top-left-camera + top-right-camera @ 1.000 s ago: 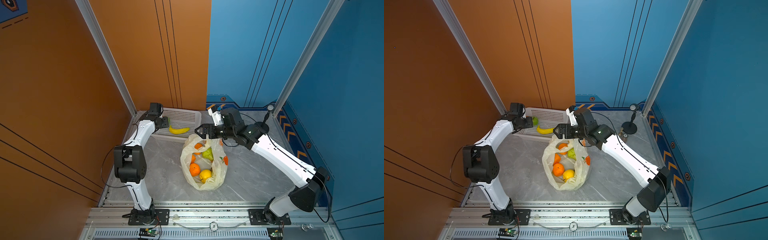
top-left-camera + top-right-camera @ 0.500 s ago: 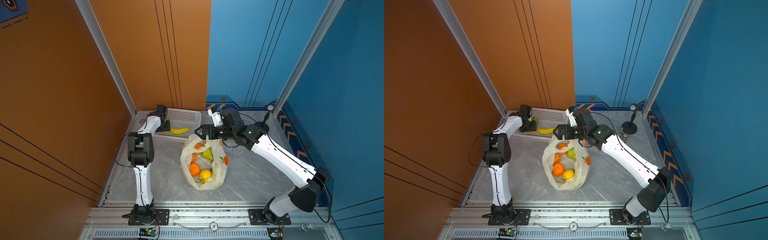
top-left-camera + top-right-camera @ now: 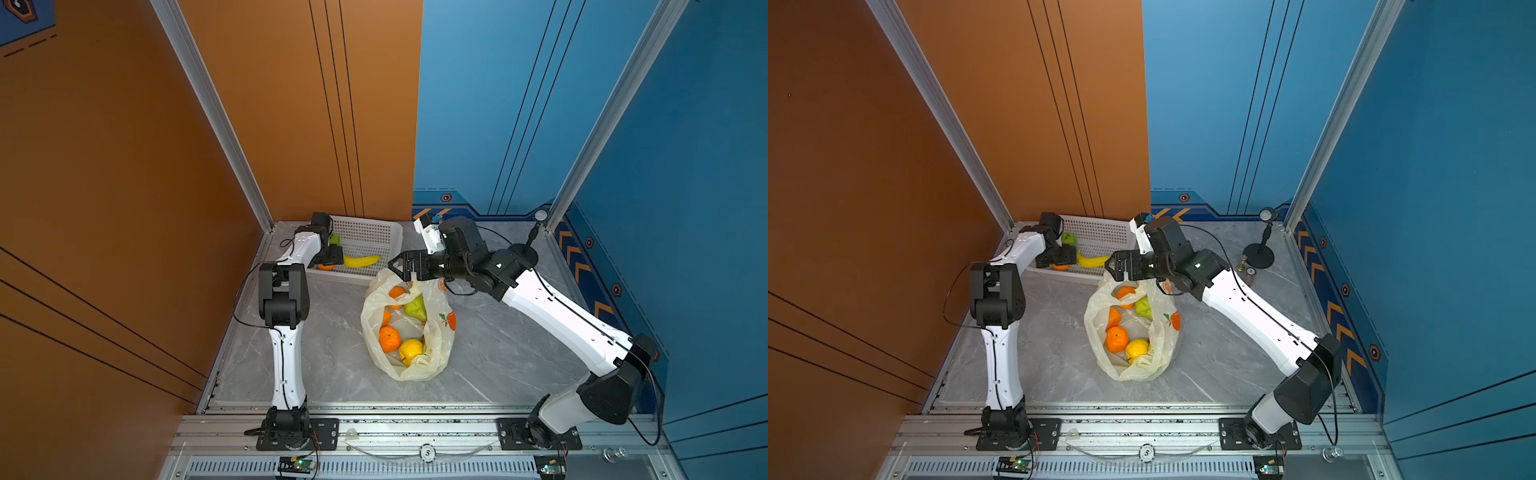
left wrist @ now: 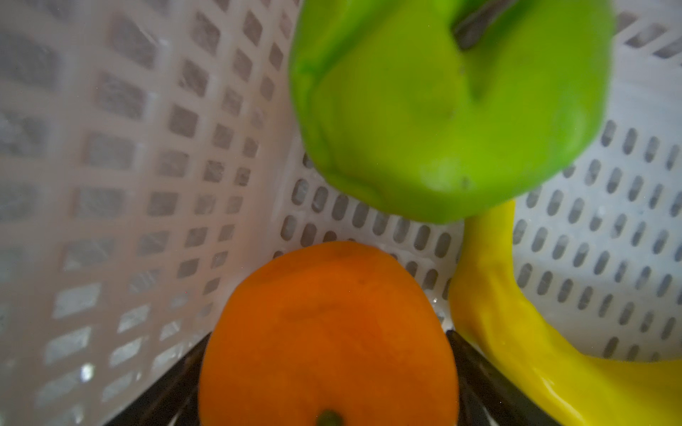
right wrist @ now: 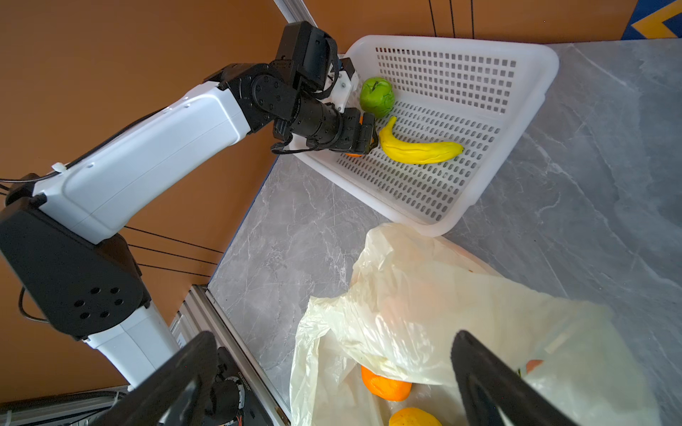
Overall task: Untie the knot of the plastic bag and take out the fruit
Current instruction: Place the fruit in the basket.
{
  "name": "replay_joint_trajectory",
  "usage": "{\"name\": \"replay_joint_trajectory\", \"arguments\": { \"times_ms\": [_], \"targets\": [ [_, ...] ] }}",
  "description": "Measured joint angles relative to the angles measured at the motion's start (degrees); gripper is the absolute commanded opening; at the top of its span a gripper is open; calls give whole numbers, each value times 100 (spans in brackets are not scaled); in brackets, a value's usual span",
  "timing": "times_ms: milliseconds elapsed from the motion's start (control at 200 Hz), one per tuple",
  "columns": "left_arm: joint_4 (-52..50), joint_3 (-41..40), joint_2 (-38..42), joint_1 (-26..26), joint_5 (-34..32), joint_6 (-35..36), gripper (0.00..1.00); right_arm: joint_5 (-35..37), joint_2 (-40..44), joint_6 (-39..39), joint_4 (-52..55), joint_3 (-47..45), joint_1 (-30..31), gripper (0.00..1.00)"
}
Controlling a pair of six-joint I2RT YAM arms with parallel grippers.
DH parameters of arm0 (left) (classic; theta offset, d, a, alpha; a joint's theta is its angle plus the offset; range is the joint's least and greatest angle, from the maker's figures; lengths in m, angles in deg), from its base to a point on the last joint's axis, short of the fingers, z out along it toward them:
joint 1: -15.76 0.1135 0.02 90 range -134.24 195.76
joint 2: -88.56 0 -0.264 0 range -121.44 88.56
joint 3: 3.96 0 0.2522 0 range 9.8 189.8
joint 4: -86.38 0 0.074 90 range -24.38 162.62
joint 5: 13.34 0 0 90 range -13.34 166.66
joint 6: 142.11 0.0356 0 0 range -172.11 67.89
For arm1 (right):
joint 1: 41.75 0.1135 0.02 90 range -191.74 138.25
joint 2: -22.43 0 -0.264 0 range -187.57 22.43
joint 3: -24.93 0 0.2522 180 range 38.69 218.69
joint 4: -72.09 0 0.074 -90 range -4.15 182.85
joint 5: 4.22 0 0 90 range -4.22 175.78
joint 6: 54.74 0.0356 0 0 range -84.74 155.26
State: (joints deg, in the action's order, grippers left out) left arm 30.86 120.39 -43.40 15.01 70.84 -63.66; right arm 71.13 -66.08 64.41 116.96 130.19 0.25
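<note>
The plastic bag (image 3: 434,353) lies on the marble table with its mouth wide open; the knot does not show in any view. Inside it are three oranges (image 3: 389,338), a yellow citrus (image 3: 410,350) and a green pear (image 3: 415,307). My right gripper (image 3: 395,266) hovers open just above the bag's far rim, and in the right wrist view its fingers (image 5: 334,337) straddle the plastic without pinching it. My left gripper (image 3: 332,262) is down in the basket's corner, open. An orange (image 4: 328,332) rests between its spread fingers, next to a green apple (image 4: 443,110).
The white perforated basket (image 3: 374,232) stands at the back against the orange wall, with a yellow banana (image 3: 361,261) in it. A small black stand (image 3: 1260,253) is at the back right. The bag's far rim lies close to the basket's front wall.
The left arm swung its elbow upright and lowered the orange to the basket floor, then its jaws spread apart. The right arm and the bag have stayed put.
</note>
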Motion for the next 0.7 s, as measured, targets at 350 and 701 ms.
{"name": "replay_joint_trajectory", "arguments": {
  "times_ms": [350, 701],
  "targets": [
    [48, -885, 1985, -74, 166, -96, 95, 243, 337, -109, -20, -306, 0, 99],
    [962, -2555, 4251, -304, 2118, -343, 92, 260, 680, -391, -28, -1078, 136, 89]
  ]
}}
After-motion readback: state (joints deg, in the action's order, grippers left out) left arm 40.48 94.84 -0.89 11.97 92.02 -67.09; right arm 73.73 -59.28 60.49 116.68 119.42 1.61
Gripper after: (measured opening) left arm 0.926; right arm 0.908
